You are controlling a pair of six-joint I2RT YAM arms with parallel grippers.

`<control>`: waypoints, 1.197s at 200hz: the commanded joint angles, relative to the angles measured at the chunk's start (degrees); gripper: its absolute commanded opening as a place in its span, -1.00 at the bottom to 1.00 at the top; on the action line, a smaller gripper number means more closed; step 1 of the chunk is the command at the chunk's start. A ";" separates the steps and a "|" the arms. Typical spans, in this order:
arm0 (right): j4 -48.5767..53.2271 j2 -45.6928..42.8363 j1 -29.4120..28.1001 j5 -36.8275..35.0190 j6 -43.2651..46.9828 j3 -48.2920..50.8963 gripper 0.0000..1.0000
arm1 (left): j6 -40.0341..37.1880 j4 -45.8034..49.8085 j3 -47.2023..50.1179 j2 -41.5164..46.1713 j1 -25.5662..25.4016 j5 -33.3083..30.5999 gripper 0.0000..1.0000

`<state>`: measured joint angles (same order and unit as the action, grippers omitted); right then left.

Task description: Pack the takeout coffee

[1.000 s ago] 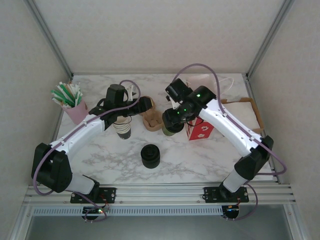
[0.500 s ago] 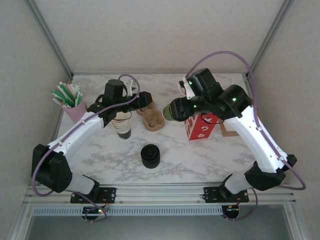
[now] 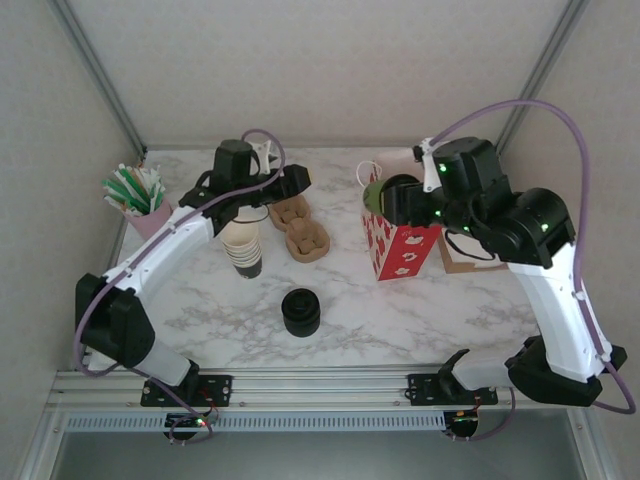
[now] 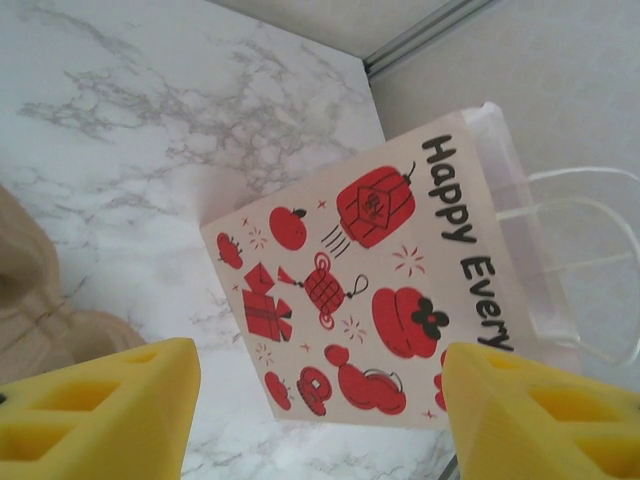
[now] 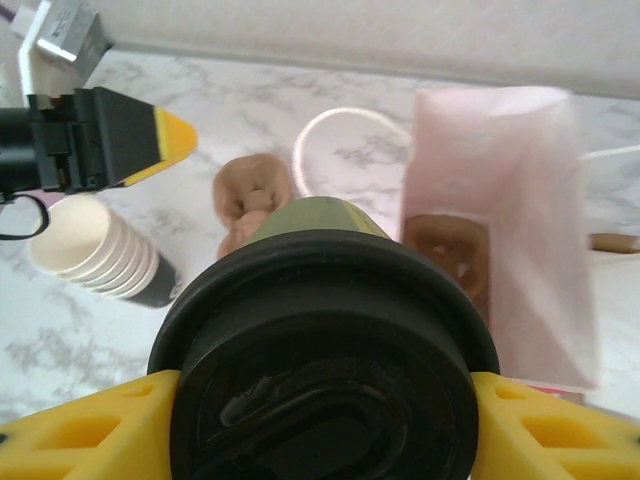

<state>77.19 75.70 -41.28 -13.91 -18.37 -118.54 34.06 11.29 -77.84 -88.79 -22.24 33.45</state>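
The takeout coffee (image 5: 322,372), a greenish cup (image 3: 377,193) with a round black lid, is clamped at the lid between the yellow fingers of my right gripper (image 5: 325,425). In the top view my right gripper (image 3: 388,197) holds it in the air over the left rim of the red-and-white paper bag (image 3: 402,248). The bag's open mouth (image 5: 495,230) lies just right of the cup, and a brown cardboard carrier (image 5: 447,250) rests inside. My left gripper (image 3: 297,181) stands open left of the bag, facing the bag's printed side (image 4: 385,290) with nothing between its fingers (image 4: 105,405).
A stack of lidless paper cups (image 3: 243,247) and brown cup carriers (image 3: 303,230) stand under the left arm. A squat black stack of lids (image 3: 300,312) sits in the middle front. A pink cup of straws (image 3: 140,205) is at far left. A brown cardboard tray lies beside the bag.
My right gripper has lifted the coffee from beside the carriers and carried it right and up to the bag's rim. The left gripper shifted slightly back and stayed open.
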 commanded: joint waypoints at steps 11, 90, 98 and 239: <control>3.31 -0.13 1.83 -7.00 0.54 -2.69 0.25 | -1.37 0.42 -8.01 -5.39 -0.41 1.53 0.29; 9.28 6.89 8.33 -6.69 0.62 -6.29 0.25 | -1.98 3.01 -29.06 -24.29 -1.67 -1.38 0.27; 9.91 7.79 8.93 -6.21 0.63 -6.93 0.25 | -2.11 3.34 -31.76 -26.74 -1.75 -1.22 0.27; 14.89 21.68 16.65 0.72 2.73 -11.44 0.25 | -4.72 -3.61 -67.35 -61.26 -3.85 1.35 0.14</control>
<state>90.15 95.39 -25.50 -14.24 -16.82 -127.85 28.34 13.67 -143.06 -147.98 -25.12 33.52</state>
